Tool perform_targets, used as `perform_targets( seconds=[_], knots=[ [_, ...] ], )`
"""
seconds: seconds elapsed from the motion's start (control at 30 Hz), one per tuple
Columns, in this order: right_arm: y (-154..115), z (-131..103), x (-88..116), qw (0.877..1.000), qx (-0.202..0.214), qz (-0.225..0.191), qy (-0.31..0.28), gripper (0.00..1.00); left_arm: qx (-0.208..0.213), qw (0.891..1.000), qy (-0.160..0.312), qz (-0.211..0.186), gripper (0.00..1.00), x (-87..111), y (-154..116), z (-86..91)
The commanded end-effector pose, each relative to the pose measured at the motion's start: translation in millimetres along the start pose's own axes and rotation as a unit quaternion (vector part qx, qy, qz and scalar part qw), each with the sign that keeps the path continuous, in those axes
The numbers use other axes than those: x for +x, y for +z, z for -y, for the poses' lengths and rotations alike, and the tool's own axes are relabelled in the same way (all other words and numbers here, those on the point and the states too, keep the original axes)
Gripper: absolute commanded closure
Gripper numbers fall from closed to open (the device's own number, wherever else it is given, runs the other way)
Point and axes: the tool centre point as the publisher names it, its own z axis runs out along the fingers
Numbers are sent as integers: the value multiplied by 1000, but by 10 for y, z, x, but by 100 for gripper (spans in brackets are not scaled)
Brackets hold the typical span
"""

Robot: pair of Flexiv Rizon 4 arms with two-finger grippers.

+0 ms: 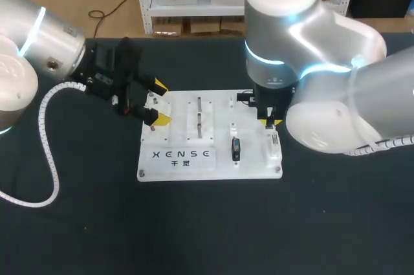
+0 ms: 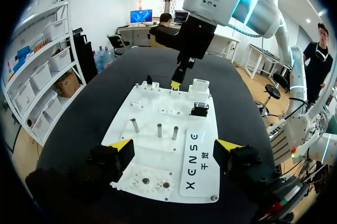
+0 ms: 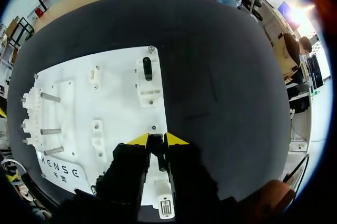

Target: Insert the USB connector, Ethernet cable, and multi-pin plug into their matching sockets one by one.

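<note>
Pinching a small dark plug between close-set tips, the right hand stands at the white board's 2 o'clock corner. The black connector lies 12-to-6 right of mid-board. Left hand, spread, straddles the 9 o'clock edge — bare bench at 6 o'clock.

Three upright pins stand mid-board. The left arm and right arm crowd its 9 and 3 o'clock sides, and the table at 6 o'clock lies open.
</note>
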Motion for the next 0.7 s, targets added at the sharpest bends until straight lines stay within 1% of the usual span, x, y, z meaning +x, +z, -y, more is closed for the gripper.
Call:
perform_targets(
  seconds=[0.03,0.13,0.17,0.2,0.23,0.37,0.47,0.57,0.7],
  knots=[
    [139,8,-45,1000,0,-6,4,100,1,1000,0,-1,0,0,2,-11],
    [38,-33,-61,1000,-8,8,0,100,1,1000,0,-1,0,0,2,-11],
    [-11,-46,-65,1000,-10,12,-2,85,1,1000,0,-1,0,0,2,-11],
    [-70,-58,-65,1000,-10,20,-3,60,1,1000,0,-1,0,0,2,-11],
    [-131,-71,-68,999,-13,30,-7,0,1,1000,0,-1,0,0,2,-11],
    [-382,-146,-60,997,-19,66,-20,0,1,1000,0,-1,0,0,2,-11],
    [-557,-232,4,996,-34,75,-26,0,1,1000,0,-1,0,0,2,-11],
    [-648,-336,129,995,-50,73,-37,0,1,1000,0,-1,0,0,2,-11],
    [-633,-458,362,996,-61,53,-49,0,1,1000,0,-1,0,0,2,-11]
  ],
)
